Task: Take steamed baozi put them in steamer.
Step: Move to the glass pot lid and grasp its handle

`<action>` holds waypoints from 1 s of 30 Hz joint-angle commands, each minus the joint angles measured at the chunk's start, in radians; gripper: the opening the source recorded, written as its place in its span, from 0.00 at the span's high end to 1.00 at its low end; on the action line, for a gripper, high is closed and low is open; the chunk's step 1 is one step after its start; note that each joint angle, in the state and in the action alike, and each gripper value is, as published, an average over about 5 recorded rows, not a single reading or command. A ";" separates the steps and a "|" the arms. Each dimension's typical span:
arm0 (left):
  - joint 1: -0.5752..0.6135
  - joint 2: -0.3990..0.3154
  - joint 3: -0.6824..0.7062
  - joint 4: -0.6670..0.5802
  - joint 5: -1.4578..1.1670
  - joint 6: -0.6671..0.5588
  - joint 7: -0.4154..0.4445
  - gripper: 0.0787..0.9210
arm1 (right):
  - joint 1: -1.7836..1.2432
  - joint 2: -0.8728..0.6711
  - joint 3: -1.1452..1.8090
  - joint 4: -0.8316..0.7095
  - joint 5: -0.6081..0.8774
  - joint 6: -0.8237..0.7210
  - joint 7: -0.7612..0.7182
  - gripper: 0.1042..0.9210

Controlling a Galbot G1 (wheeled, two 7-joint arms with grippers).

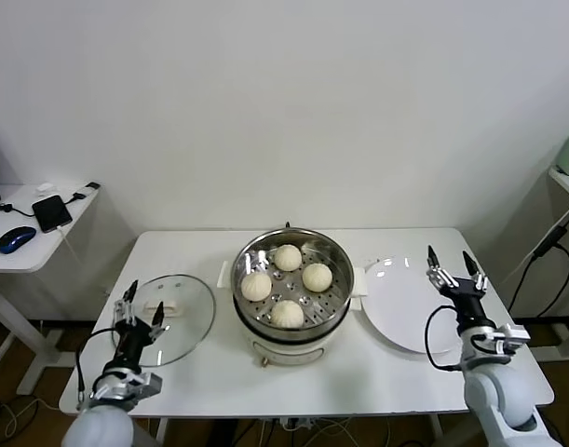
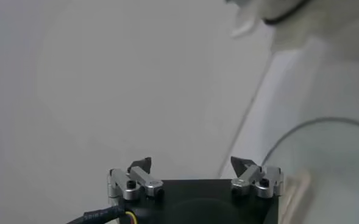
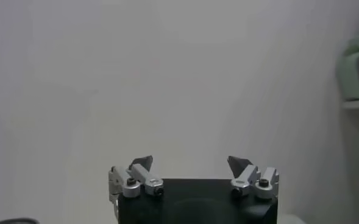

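Head view: four buns (image 1: 287, 283) are sitting inside the steamer (image 1: 332, 304) mid-table, lid (image 1: 177, 317) lying to its left, plate (image 1: 400, 303) right. Left gripper (image 1: 143, 305) and right gripper (image 1: 450, 263) are hanging spread, holding nothing.

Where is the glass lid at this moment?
In the head view, the glass lid lies flat on the table on the robot's left, beside the steamer and just beyond the open left gripper.

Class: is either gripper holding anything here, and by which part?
Nothing is held. The left gripper and the right gripper are both open and empty.
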 commanded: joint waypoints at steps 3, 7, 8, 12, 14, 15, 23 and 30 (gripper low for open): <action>-0.106 0.096 0.022 0.223 0.309 0.047 -0.102 0.12 | -0.061 0.021 0.036 0.013 0.003 0.024 0.031 0.12; -0.097 0.134 0.034 0.247 0.330 0.046 -0.138 0.12 | -0.057 0.022 0.037 0.005 0.003 0.026 0.032 0.12; -0.096 0.139 0.035 0.252 0.333 0.047 -0.145 0.12 | -0.056 0.023 0.037 0.004 0.003 0.026 0.032 0.12; -0.097 0.140 0.037 0.272 0.339 0.057 -0.160 0.12 | -0.053 0.036 0.036 -0.001 -0.002 0.025 0.033 0.12; -0.104 0.135 0.039 0.286 0.336 0.060 -0.167 0.12 | -0.051 0.044 0.034 -0.004 -0.008 0.025 0.033 0.12; -0.109 0.133 0.040 0.294 0.332 0.060 -0.169 0.12 | -0.050 0.048 0.034 -0.005 -0.011 0.025 0.033 0.12; -0.133 0.120 0.057 0.330 0.302 0.041 -0.170 0.12 | -0.051 0.057 0.034 -0.011 -0.011 0.023 0.035 0.12; -0.152 0.118 0.061 0.359 0.305 0.041 -0.169 0.12 | -0.050 0.057 0.034 -0.021 -0.011 0.025 0.035 0.12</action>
